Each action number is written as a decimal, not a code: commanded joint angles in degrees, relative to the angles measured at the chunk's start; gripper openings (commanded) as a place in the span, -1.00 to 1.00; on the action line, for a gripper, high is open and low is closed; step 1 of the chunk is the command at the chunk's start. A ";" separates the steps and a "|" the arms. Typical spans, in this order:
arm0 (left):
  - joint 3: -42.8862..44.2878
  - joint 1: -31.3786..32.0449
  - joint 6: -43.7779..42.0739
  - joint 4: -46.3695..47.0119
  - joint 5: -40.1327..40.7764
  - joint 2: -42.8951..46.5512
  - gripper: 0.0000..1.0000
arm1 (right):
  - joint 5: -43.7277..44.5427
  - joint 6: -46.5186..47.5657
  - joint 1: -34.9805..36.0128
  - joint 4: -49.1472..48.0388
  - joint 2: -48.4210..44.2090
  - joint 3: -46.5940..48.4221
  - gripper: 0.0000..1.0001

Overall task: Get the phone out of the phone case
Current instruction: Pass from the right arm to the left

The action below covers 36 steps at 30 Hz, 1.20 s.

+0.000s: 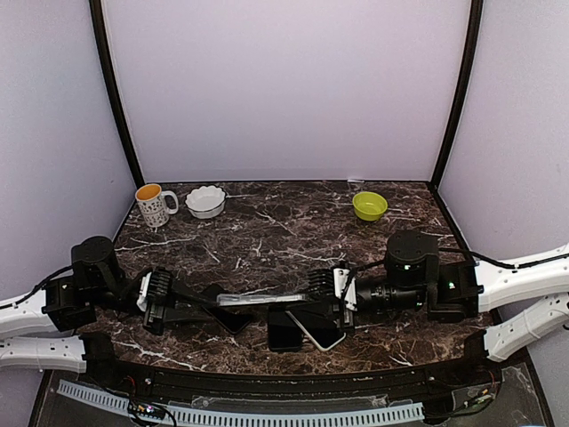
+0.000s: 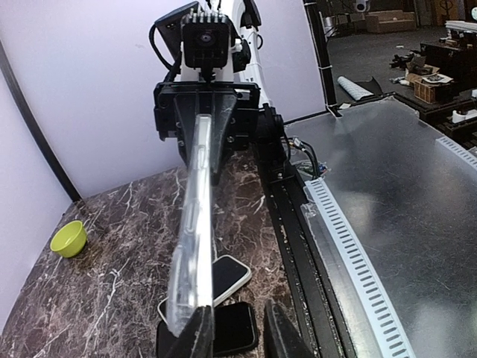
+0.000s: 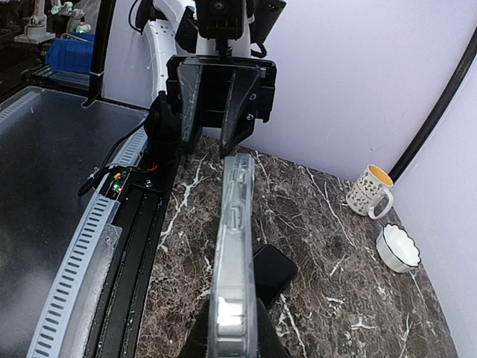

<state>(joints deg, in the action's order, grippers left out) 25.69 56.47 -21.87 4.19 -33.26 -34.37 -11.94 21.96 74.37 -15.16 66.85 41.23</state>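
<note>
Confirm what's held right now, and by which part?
The clear phone case, spanning both arms: left jaws are parted at one short end, right jaws clamp the opposite end.

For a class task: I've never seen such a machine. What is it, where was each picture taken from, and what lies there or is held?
Two robot arms sit at a marble table. One picture looks down from above; the other two come from cameras on each wrist. The right pincer is shut on one end of a clear phone case; its other end reaches the left pincer, whose jaws are parted. Below lie a white-edged phone and a dark slab. At the back: mug, white bowl, green bowl.
</note>
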 commanded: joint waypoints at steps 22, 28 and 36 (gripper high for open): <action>-2.47 -0.11 1.24 1.96 3.34 2.48 -0.48 | -2.05 -1.99 0.29 -9.43 -2.30 2.00 -1.00; -2.80 -0.08 2.79 5.68 -0.18 -0.41 -0.48 | -2.70 -2.34 0.33 -10.67 -0.92 2.27 -1.00; -3.12 -0.12 3.06 8.62 -0.52 -2.28 -0.47 | -4.12 -2.44 0.34 -9.92 0.10 3.21 -1.00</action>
<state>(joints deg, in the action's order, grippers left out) 23.22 56.14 -19.38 7.73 -32.14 -35.99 -13.52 20.40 74.30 -17.69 66.26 41.34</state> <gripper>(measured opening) 0.262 0.088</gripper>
